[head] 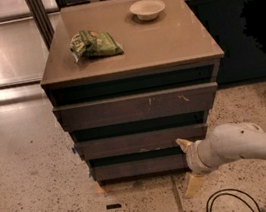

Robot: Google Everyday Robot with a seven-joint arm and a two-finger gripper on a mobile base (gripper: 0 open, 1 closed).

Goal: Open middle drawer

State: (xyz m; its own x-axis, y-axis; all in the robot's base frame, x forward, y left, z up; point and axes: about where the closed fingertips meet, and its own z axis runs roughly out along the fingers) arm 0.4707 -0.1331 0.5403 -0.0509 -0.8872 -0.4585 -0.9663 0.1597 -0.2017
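Observation:
The middle drawer (141, 141) is the flat, dark, handleless front in the middle of the cabinet's stack of three, and it looks shut. The scratched top front (137, 107) is above it and the bottom front (139, 168) is below it. My gripper (187, 165) is at the right end of the lower fronts, on the white arm (241, 144) coming in from the right. It is open and empty. The upper fingertip (182, 144) is by the middle drawer's lower right corner. The lower fingertip (193, 185) is near the floor.
A green snack bag (94, 43) and a white bowl (147, 9) lie on the cabinet top (173, 45). A black cable (230, 203) loops on the speckled floor at the lower right. A small dark scrap (114, 206) lies in front. A dark wall panel (247, 33) stands to the right.

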